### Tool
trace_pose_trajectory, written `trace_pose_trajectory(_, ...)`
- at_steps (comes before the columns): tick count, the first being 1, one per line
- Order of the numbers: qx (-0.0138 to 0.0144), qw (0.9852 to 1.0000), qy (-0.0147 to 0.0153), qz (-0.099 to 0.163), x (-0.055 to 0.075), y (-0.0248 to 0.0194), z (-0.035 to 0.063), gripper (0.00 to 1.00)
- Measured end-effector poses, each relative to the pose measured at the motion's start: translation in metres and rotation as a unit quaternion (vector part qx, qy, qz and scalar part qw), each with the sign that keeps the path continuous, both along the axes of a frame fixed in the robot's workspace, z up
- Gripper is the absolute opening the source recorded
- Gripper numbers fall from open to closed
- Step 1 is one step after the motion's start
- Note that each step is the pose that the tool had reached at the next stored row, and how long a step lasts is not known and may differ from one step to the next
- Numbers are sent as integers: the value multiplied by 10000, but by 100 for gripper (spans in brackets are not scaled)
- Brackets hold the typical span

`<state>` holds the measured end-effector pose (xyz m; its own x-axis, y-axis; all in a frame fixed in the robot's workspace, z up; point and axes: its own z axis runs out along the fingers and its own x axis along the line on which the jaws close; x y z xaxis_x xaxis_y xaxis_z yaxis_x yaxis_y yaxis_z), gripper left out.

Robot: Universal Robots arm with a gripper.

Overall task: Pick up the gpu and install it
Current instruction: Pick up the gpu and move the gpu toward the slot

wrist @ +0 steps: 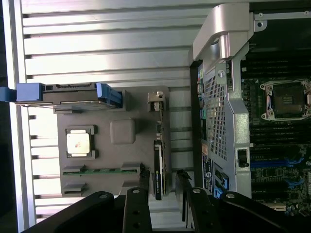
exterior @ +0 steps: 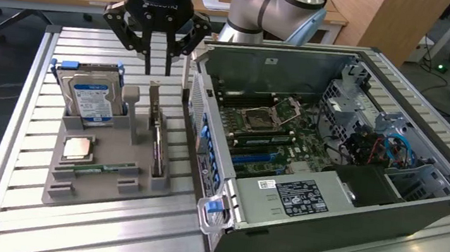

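Observation:
The gpu (exterior: 158, 140) is a thin black card standing on its long edge in a slot of the grey holder tray (exterior: 138, 183), along the side nearest the computer case. In the wrist view the gpu (wrist: 159, 167) appears edge-on, with its pale bracket at the end away from the fingers. My gripper (exterior: 157, 70) hangs above the tray, over the card's line and clear of it. My gripper (wrist: 162, 187) is open, its two dark fingers (wrist: 144, 182) hanging above the card with nothing held.
The open computer case (exterior: 328, 195) lies at the exterior view's right, motherboard (exterior: 275, 132) exposed, its side wall close beside the tray. The tray also carries a hard drive in a blue caddy (exterior: 92, 98), a processor (exterior: 78, 147) and a green memory stick (exterior: 107, 167). A slatted metal table (exterior: 11, 216) lies beneath.

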<state>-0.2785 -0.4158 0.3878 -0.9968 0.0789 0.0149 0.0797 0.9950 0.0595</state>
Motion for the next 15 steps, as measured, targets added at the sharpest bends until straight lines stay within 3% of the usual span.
trace_pose_trajectory(6, 1, 10000, -1, 0, 0, 0, -81, 36)
trace_pose_trajectory(15, 0, 10000, 0, 0, 0, 0, -87, 36)
